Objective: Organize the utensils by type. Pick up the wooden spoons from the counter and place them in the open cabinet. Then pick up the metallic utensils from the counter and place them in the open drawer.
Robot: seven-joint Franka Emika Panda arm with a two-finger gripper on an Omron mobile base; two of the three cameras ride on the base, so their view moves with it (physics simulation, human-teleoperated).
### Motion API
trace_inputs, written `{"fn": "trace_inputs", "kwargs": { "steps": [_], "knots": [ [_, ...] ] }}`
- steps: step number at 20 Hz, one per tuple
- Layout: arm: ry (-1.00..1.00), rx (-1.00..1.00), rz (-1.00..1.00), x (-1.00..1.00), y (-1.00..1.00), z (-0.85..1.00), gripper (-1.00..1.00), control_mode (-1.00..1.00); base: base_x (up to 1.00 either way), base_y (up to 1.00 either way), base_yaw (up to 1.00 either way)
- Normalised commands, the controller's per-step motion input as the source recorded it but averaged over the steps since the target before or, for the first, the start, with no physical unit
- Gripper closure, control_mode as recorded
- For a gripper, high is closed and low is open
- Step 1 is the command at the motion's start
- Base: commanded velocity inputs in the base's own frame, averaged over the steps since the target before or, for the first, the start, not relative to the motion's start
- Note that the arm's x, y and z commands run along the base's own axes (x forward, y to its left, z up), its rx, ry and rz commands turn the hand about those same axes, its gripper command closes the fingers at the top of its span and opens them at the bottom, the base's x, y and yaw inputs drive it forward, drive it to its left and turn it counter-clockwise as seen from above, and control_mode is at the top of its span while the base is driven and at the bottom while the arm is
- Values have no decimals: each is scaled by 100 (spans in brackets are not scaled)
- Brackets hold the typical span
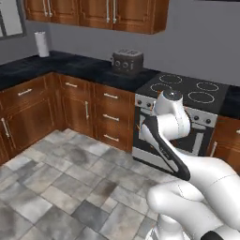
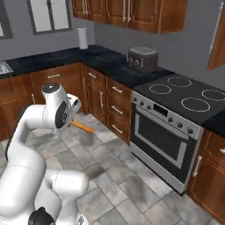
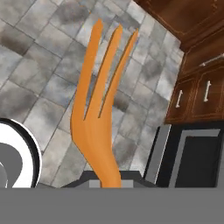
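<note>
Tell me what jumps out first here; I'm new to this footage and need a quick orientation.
An orange wooden fork dominates the hand view, its three tines pointing out over the grey tiled floor, held with the jaws shut on its handle. In the right base view it pokes out beside the white arm. Behind, a stove stands among brown cabinets, with a toaster on the dark counter.

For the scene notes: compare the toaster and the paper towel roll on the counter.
The toaster is dark grey and boxy with knobs on its front; the paper towel roll is white and a plain cylinder. The toaster sits low and wide; the roll stands tall and narrow. The toaster is next to the stove; the roll stands farther along, toward the corner near the window. Both stand upright on the black counter by the back wall.
</note>
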Motion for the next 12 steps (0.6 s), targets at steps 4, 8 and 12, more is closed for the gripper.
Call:
{"fn": "trace_inputs", "kwargs": {
  "steps": [4,8,12],
  "knots": [
    [0,0,0,0,0,0,100,100,0,0,-100],
    [0,0,0,0,0,0,100,100,0,0,-100],
    [0,0,0,0,0,0,100,100,0,0,-100]
  ]
}}
